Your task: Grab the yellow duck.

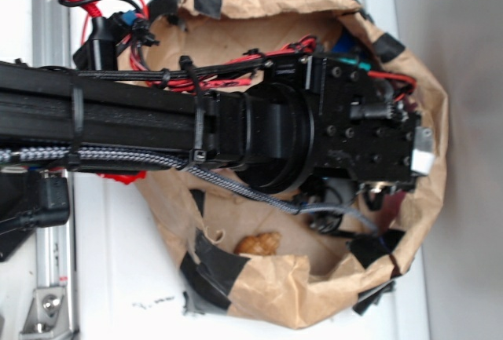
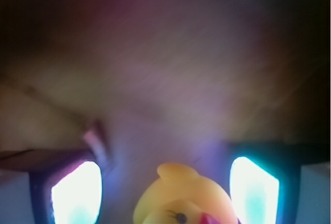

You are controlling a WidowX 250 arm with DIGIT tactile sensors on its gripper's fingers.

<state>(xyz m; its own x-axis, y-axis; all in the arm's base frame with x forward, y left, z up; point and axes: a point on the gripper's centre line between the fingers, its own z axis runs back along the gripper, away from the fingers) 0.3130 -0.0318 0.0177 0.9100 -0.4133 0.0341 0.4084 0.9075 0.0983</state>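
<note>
In the wrist view the pincer (image 2: 164,193) stands apart, its fingers (image 2: 77,193) at 7 and 5 o'clock, the duck (image 2: 183,198) between them at 6 o'clock, untouched. Outward, the exterior view shows the arm (image 1: 157,120) over a paper bag (image 1: 259,293), a shell (image 1: 258,243) inside.

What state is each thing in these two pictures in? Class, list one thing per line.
Small yellow rubber duck: upright, between the fingers, not visibly squeezed.
Glowing gripper fingers: apart, one on each side of the duck.
Crumpled brown paper bag: open, rim held with black tape.
Brown ridged seashell: lying loose inside the bag.
Black robot arm: reaching into the bag.
</note>
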